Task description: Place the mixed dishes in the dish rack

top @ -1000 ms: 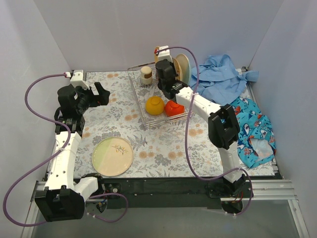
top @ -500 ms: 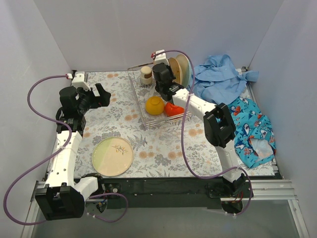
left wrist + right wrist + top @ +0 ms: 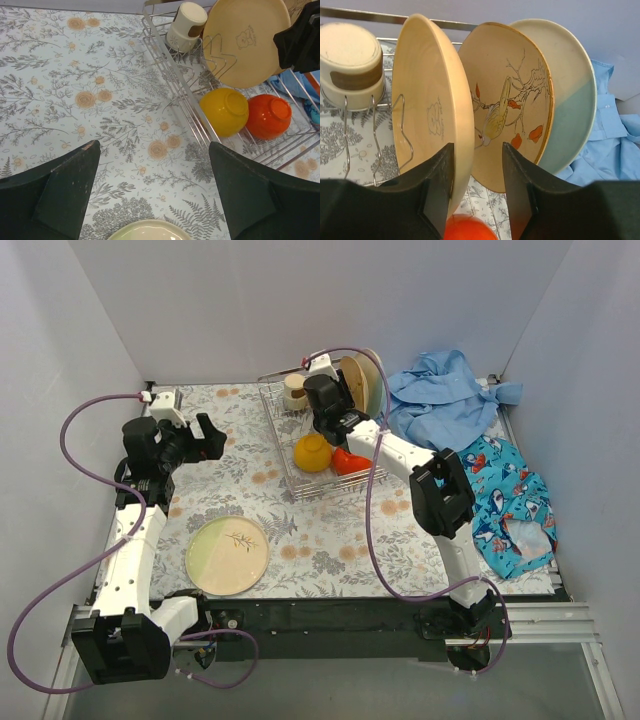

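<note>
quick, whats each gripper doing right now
Left gripper: open, holding nothing.
Right gripper: open, fingers apart at the rim of the yellow-tan plate standing in the dish rack, not pinching it.

Floral plate (image 3: 150,232) cut by bottom edge; red bowl (image 3: 470,229) mostly out of frame

No words, numbers or brand names can be read in any view. The only sign-like mark is a small bear-face stamp (image 3: 248,38) outlined on the back of the yellow-tan plate (image 3: 235,62) standing in the dish rack (image 3: 176,80), at about the plate's centre. Any lettering with it is too small to tell.
</note>
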